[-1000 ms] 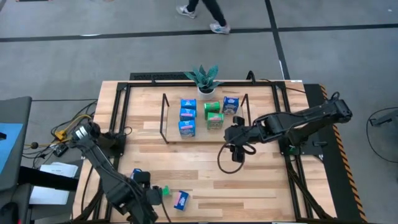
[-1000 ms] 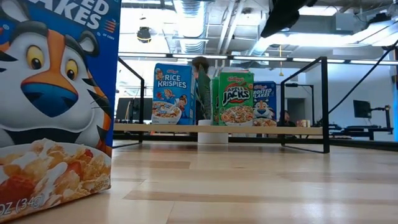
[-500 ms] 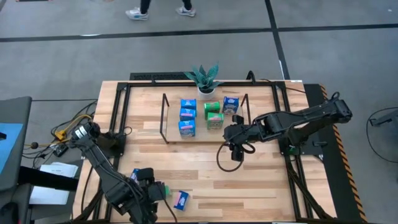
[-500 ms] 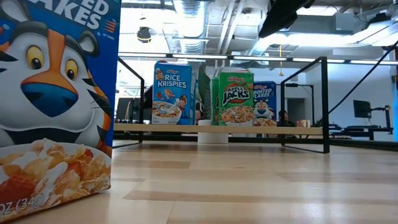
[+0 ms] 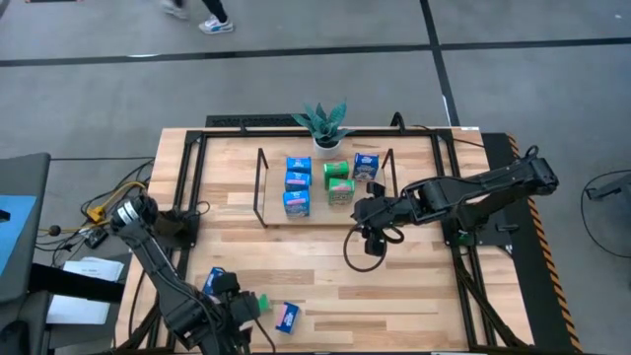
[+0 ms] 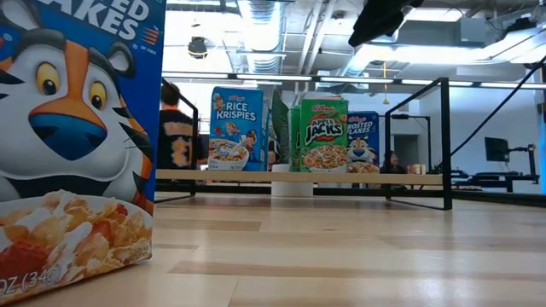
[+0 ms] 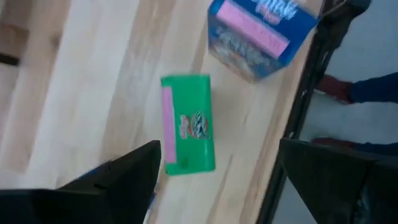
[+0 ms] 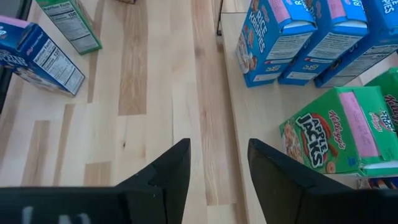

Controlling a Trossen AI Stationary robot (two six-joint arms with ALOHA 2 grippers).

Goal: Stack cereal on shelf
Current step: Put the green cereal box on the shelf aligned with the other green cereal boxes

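Standing upright, green cereal box (image 7: 187,123) shows pink edge.

The left arm bends low at the near-left corner of the counter (image 5: 414,286), its left gripper (image 7: 214,180) with fingers (image 7: 134,174) spread wide and empty; the right arm reaches in from the right, its right gripper (image 8: 217,171) hovering with fingers parted, holding nothing

I see six cereal boxes upright on the wire-framed wooden shelf (image 5: 325,212): four blue (image 5: 297,181), two green (image 5: 338,182). Near the table's front edge stand three more: green (image 5: 262,303), blue (image 5: 287,316), blue (image 5: 215,284).
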